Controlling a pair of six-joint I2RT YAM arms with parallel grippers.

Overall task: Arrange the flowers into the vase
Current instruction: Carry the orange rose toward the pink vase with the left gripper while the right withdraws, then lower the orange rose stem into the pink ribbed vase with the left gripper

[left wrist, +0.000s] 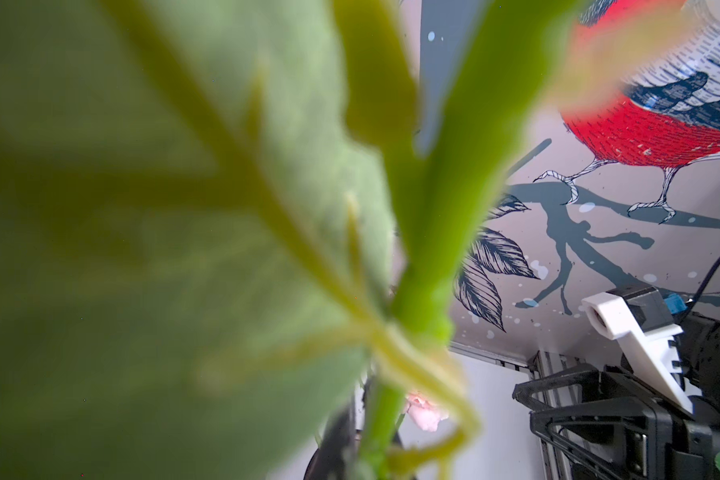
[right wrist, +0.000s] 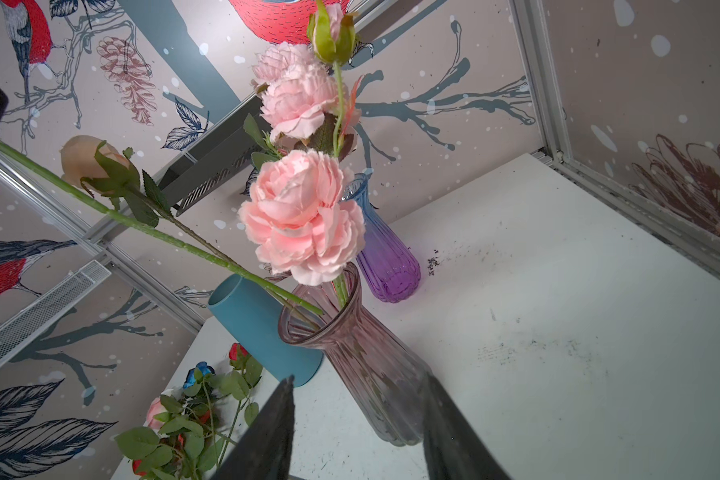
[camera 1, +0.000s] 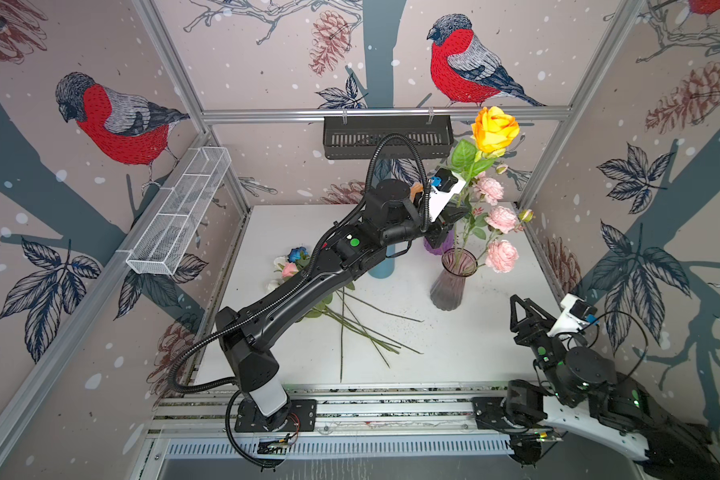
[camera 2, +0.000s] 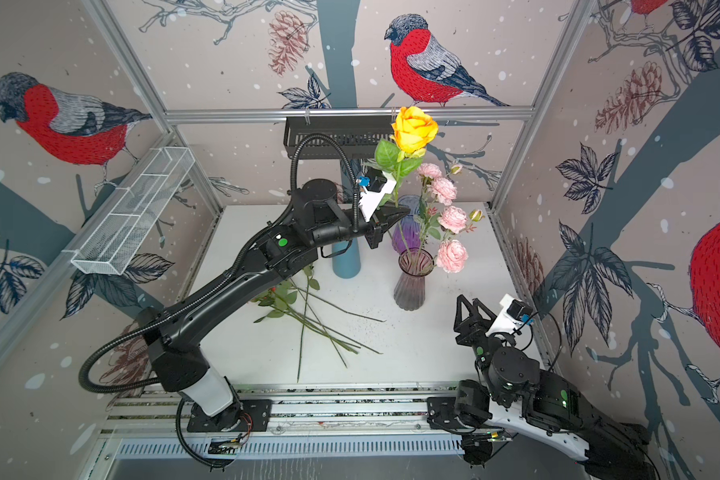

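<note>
With left gripper [camera 1: 457, 217] clamped on stem of orange rose [camera 1: 495, 129], lower straight into vase [camera 1: 449, 286] right of centre, avoiding pink blooms [camera 1: 501, 255].

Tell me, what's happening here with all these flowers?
The left gripper is shut on the stem of a yellow-orange rose, whose lower end sits in the mouth of the pinkish glass vase, beside a pink spray already in it. The right gripper hangs open nearby, holding nothing. More flowers lie on the table.
</note>
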